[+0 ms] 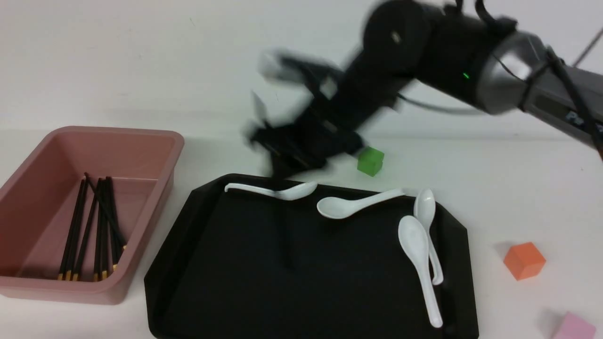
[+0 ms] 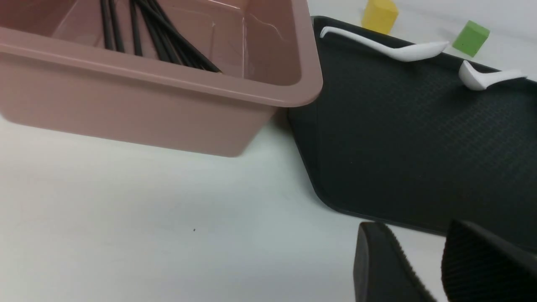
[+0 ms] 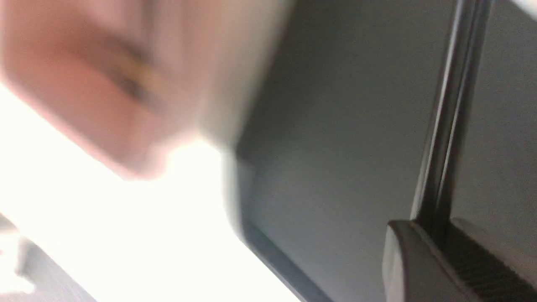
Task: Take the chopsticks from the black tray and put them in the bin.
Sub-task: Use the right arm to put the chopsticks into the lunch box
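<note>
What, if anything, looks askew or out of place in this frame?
Nothing is spilled or broken. On the black tray, one white spoon rests on the far rim, and two spoons overlap at the right. A chopstick hangs from the blurred right pincer.

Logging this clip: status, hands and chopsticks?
Right hand shut on one chopstick over black tray. Left hand open, empty. Other chopsticks in bin. White spoons on tray, not in way.
</note>
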You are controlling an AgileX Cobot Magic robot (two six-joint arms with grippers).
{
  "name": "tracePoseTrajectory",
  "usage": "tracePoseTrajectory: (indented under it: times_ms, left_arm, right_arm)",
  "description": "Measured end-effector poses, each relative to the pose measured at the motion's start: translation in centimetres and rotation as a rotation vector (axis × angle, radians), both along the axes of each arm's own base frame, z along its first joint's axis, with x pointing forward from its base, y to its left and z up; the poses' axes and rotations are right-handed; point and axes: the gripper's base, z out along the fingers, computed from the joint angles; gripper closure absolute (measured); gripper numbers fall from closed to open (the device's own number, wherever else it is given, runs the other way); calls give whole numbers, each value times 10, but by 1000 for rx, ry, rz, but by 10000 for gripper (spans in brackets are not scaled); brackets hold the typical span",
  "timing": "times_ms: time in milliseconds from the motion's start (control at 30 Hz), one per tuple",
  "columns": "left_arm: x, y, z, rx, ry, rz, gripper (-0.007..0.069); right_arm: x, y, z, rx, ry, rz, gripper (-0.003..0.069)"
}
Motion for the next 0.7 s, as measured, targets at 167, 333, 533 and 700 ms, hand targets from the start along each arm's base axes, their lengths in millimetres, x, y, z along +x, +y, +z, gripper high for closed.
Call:
tracePoseTrajectory:
  times_ms: [167, 333, 533, 700]
  left_arm:
    - [0, 0, 0, 0, 0, 0, 386]
    - [0, 0, 0, 0, 0, 0, 386]
    - [0, 0, 0, 0, 0, 0, 386]
    - [0, 0, 0, 0, 0, 0, 386]
  right_arm:
    - [-3, 67, 21, 238, -261, 75, 555]
    - [-3, 124, -7, 370, -409, 90, 555]
    - [-1, 161, -57, 409, -516, 3, 555]
    - [2, 167, -82, 376, -531, -6, 522]
